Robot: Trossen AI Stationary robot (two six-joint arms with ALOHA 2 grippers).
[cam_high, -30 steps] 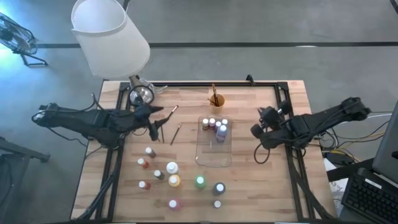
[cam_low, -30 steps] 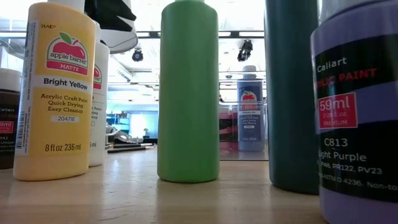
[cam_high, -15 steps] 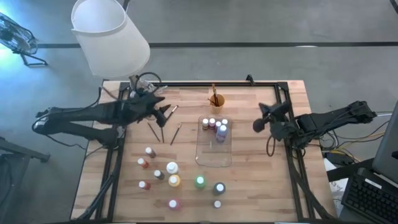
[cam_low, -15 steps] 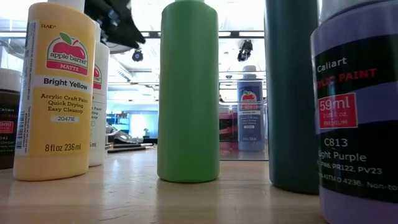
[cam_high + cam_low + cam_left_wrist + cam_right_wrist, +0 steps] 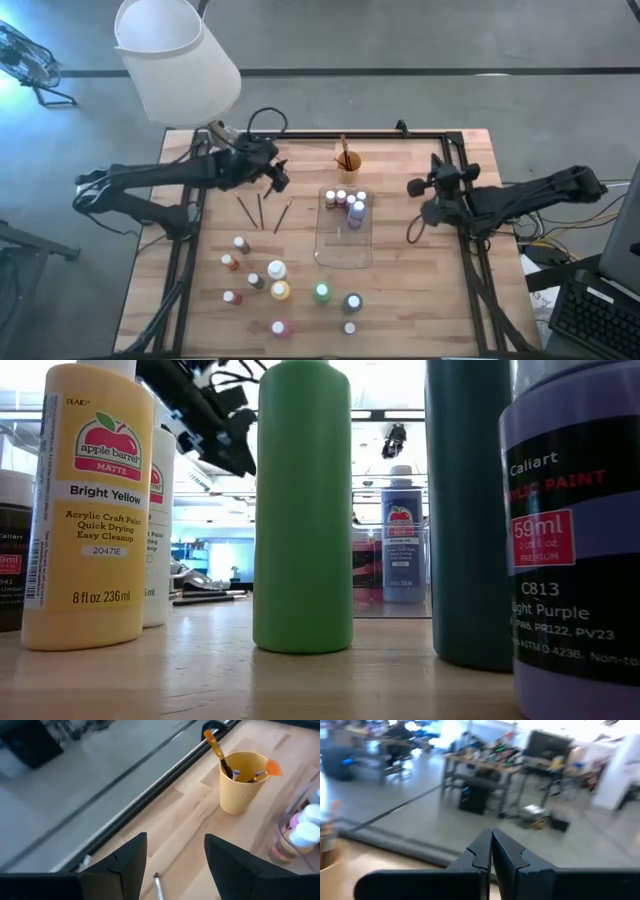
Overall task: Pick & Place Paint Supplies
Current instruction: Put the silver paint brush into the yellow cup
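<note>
Your left pincer is hanging above the far left part of the table, just beyond the three loose brushes that are lying on the wood. Its fingers are standing apart with nothing between them, and its wrist view is looking toward the orange cup, which is holding brushes upright. Your right pincer is sitting over the table's far right part, fingers pressed fully together and gripping nothing. Five small paint bottles are standing at the far end of the clear tray in the middle. The other paint bottles are waiting in a loose cluster on the near part of the table, with the green bottle and the yellow bottle standing upright close to the low camera.
</note>
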